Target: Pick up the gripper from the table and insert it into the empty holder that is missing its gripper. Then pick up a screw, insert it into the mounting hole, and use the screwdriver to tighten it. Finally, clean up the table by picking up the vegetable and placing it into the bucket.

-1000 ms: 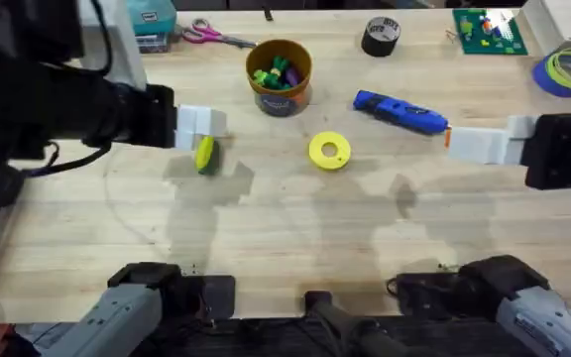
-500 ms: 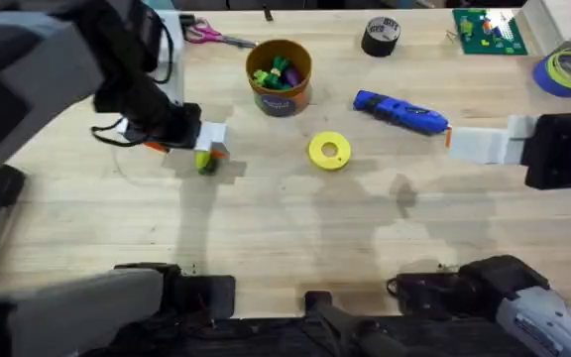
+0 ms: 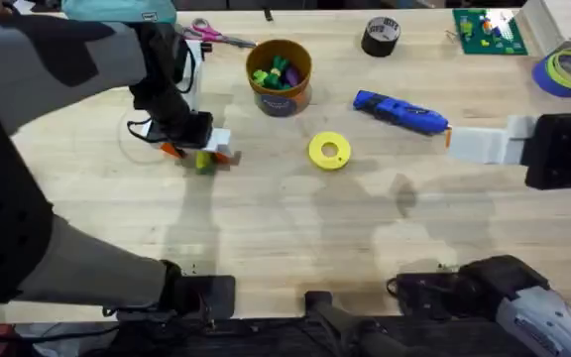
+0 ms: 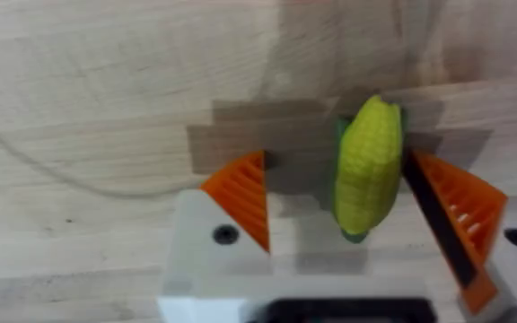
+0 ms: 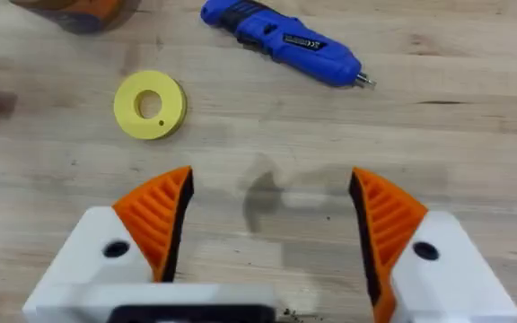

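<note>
- Left gripper [image 4: 353, 202] is down at the table with its orange ribbed pads [image 4: 245, 193] spread apart, and the vegetable [image 4: 366, 166] sits between them, way closer to one pad than the other. Can't tell for sure if it's touching that pad, but nothing is clamped.
- From overhead the same gripper [image 3: 198, 149] is left of centre on the wooden table [image 3: 285, 248], with the yellow-green vegetable [image 3: 204, 163] poking out under it.
- The bucket [image 3: 279, 77] is up and to the right of that, near, with green and purple toys inside. Scissors [image 3: 211, 36] lie farther back by the far edge.
- A flat yellow disc [image 3: 329, 151] with a centre hole sits well to the right of the vegetable, nothing between them.
- Right gripper [image 5: 272, 220] hovers over bare wood, fingers wide apart, holding nothing. It's at the right edge in the overhead view [image 3: 464, 144].
- The blue screwdriver [image 3: 400, 111] lies just beside that gripper, on its far-left side, with the disc [image 5: 149, 104] further left.
- A black tape roll [image 3: 381, 36] is at the back, well clear of everything.
</note>
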`<act>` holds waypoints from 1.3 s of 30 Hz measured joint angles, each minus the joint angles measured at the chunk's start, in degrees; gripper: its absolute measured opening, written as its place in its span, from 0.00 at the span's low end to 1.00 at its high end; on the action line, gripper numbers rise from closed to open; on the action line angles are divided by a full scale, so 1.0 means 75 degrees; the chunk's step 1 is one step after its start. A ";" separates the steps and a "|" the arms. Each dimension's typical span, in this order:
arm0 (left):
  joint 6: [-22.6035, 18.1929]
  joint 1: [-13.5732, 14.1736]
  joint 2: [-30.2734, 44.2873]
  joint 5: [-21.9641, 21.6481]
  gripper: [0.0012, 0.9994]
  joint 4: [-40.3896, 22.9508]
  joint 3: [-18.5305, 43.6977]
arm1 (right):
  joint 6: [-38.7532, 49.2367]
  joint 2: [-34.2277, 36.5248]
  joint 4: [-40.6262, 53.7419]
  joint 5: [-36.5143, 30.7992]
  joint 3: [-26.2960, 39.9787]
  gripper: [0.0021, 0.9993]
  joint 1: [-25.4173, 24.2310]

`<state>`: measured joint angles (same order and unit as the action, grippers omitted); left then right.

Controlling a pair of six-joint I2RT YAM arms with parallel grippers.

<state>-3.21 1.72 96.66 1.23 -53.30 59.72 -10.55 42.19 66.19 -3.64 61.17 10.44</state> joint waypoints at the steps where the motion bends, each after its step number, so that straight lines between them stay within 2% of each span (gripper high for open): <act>1: -0.0007 0.0000 0.0006 0.0006 0.77 0.0017 0.0009 | 0.0000 0.0000 0.0000 0.0000 0.0000 1.00 0.0000; 5: -0.0057 0.0010 0.0006 0.0051 0.28 0.0034 0.0016 | 0.0000 0.0001 0.0000 0.0000 0.0000 1.00 0.0000; 8: -0.0078 0.0009 0.0003 0.0057 0.03 0.0053 0.0054 | 0.0000 0.0000 0.0000 0.0000 0.0000 1.00 0.0000; 20: 0.0115 0.0009 0.0049 0.0064 0.03 0.0108 0.0209 | 0.0000 0.0000 0.0003 0.0000 0.0000 1.00 0.0000; 23: 0.0144 0.0009 0.0155 0.0120 0.03 -0.0042 0.0814 | 0.0000 0.0000 0.0003 0.0000 0.0000 1.00 0.0000; 28: 0.0145 0.0067 0.0162 0.0375 0.03 -0.0432 0.2571 | 0.0000 0.0000 0.0003 0.0000 0.0000 1.00 0.0000; 31: 0.0141 0.0256 0.0161 0.0455 0.03 -0.0433 0.3569 | 0.0000 0.0000 0.0001 0.0000 0.0000 1.00 0.0000; 34: 0.0141 0.0604 0.0146 0.0491 0.03 -0.0272 0.4303 | 0.0000 0.0000 -0.0017 0.0000 0.0000 1.00 0.0000; 39: 0.0141 0.1306 0.0146 0.0498 0.03 0.0249 0.4672 | 0.0000 0.0000 -0.0020 0.0000 0.0000 1.00 0.0000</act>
<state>-2.15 11.51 97.76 4.97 -51.44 94.76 -10.55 42.19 66.04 -3.64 61.17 10.44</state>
